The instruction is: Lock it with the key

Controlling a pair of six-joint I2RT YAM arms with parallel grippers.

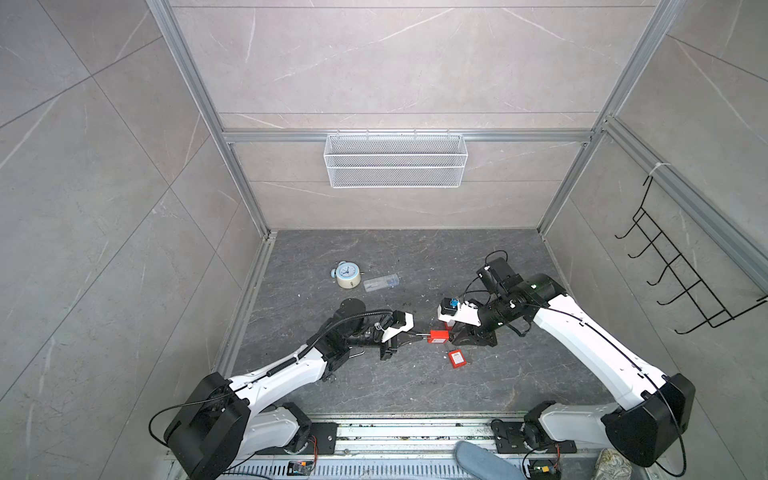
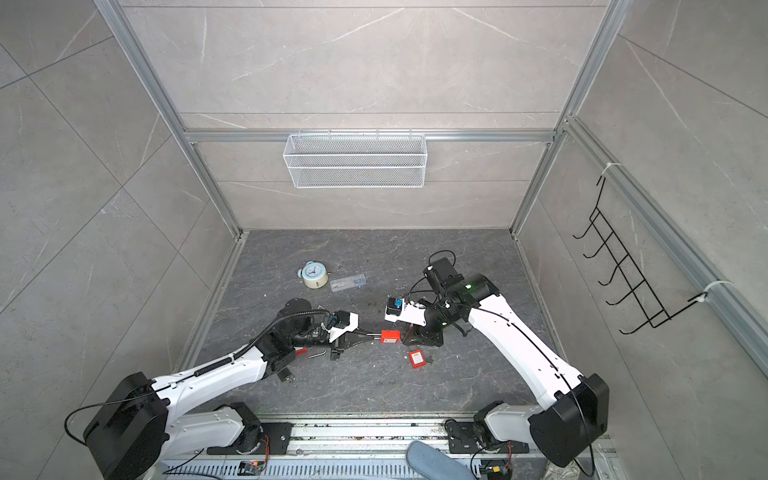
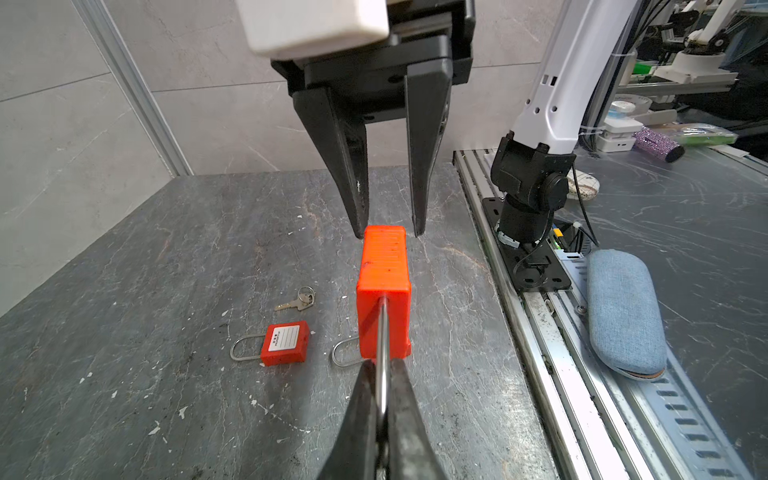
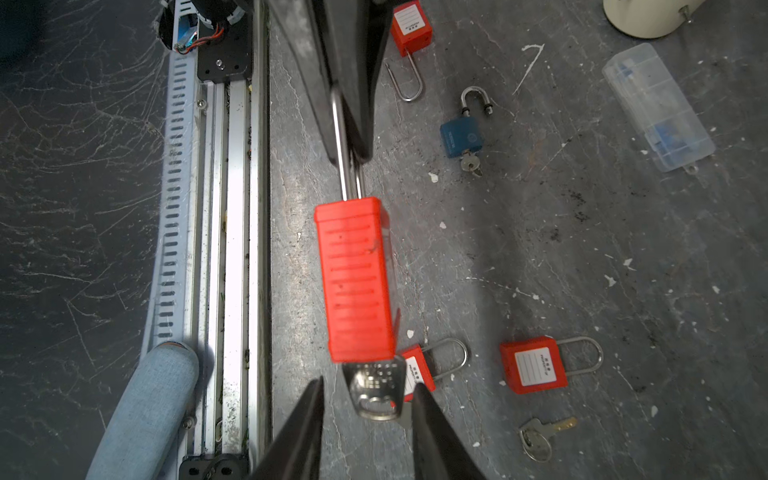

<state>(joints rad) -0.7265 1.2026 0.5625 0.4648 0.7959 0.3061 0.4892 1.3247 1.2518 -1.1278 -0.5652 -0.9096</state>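
A red padlock (image 1: 438,336) (image 2: 390,336) hangs above the dark floor between both arms. My left gripper (image 3: 383,365) is shut on its steel shackle (image 3: 383,328), seen in the right wrist view as the shackle (image 4: 344,166) running into the black fingers (image 4: 353,83). A silver key (image 4: 376,390) sticks out of the lock body (image 4: 355,278) at the end away from the shackle. My right gripper (image 4: 369,381) is open. Its fingertips stand either side of the key head with a gap on each side. In the left wrist view the right gripper (image 3: 388,232) straddles the far end of the lock (image 3: 384,291).
On the floor lie other red padlocks (image 4: 534,365) (image 4: 411,27), a blue padlock (image 4: 461,135) with a key in it, a loose key (image 4: 540,434) and a clear plastic box (image 4: 660,108). An alarm clock (image 1: 347,274) stands further back. A blue case (image 3: 623,311) lies on the front rail.
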